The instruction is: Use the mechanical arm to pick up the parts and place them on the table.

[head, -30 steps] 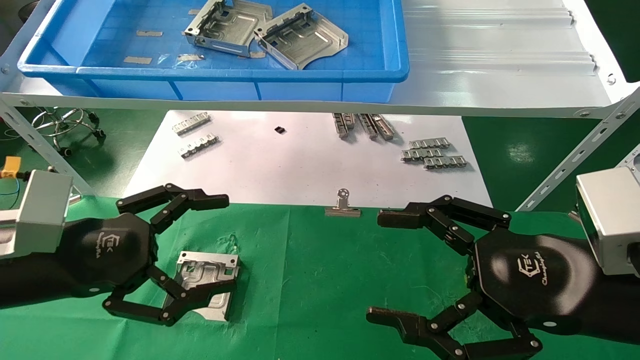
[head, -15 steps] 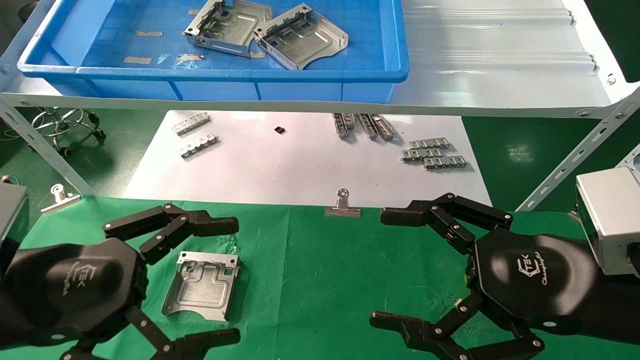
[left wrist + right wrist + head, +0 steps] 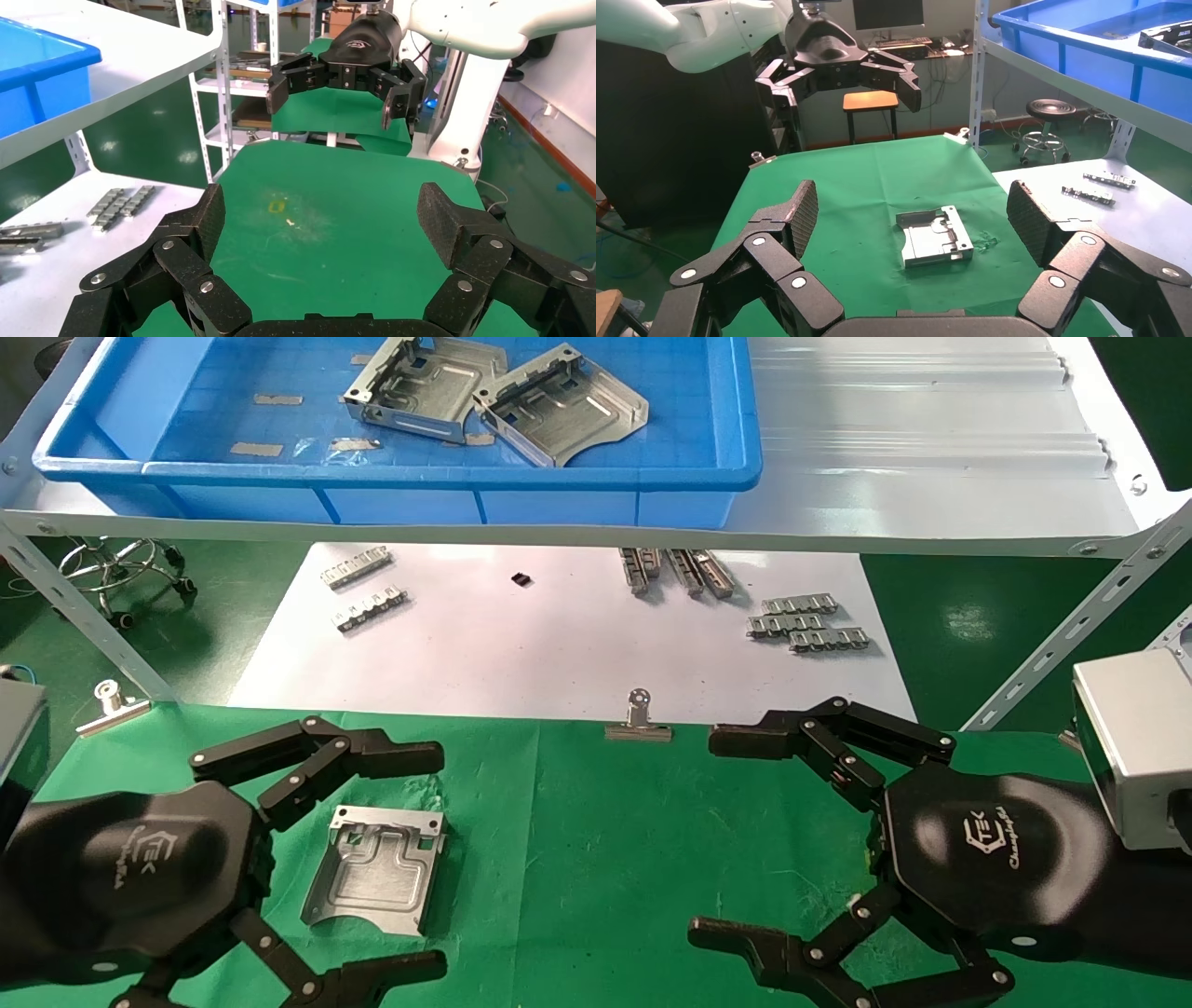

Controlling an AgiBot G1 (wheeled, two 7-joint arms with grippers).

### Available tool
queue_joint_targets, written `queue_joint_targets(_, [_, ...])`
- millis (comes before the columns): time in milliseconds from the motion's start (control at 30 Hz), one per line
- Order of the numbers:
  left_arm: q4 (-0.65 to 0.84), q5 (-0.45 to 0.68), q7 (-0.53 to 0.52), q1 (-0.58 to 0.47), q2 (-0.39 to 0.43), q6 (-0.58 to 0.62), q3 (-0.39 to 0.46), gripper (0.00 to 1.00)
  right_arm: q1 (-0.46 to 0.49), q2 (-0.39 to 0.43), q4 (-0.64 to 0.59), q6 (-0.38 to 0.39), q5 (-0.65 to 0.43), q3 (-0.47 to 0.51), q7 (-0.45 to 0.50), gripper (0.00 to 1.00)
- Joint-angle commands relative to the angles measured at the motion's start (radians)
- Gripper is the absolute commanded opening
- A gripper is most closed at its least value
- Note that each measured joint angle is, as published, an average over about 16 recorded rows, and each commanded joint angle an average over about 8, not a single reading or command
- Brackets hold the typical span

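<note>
- The left tool (image 3: 372, 868) hangs over the left side of the counter (image 3: 596, 859), which wears a wrinkled green cloth. Its two black linkage fingers are spread wide and hold nothing.
- One part (image 3: 377, 868), a silver stamped plate, lies flat on the green cloth just right of the left tool's glossy palm. It sits in the gap between that tool's far finger (image 3: 372, 758) and near finger (image 3: 382, 973), apart from both as far as the head view shows. The right wrist view shows the same part (image 3: 935, 235) resting alone on the cloth, with the left tool (image 3: 842, 81) above and beyond it.
- A silver binder clip (image 3: 639, 721) grips the far edge of the cloth near the middle; another clip (image 3: 112, 705) lies at the far left corner.
- Beyond the counter a white sheet (image 3: 559, 645) carries small toothed metal strips (image 3: 808, 622).
- Above that, on a pale shelf, a blue bin (image 3: 391, 477) holds two more parts (image 3: 494, 398), leaning against each other.
- The right tool (image 3: 717, 836) hangs over the right side of the counter, fingers also spread wide and empty, well apart from the part on the cloth. The left wrist view shows this right tool (image 3: 330, 91) raised above the cloth.
</note>
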Motion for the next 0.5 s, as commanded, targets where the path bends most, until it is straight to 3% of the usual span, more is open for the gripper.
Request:
queue_joint_targets(33, [0.004, 0.002, 0.002, -0.002, 0.001, 0.001, 0.002, 1.0, 0.0, 0.0, 0.0, 0.0, 0.0, 0.0, 0.0, 1.0])
queue_joint_targets(500, [0.016, 0.006, 0.008, -0.009, 0.004, 0.002, 0.008, 1.0, 0.0, 0.0, 0.0, 0.0, 0.0, 0.0, 0.0, 1.0])
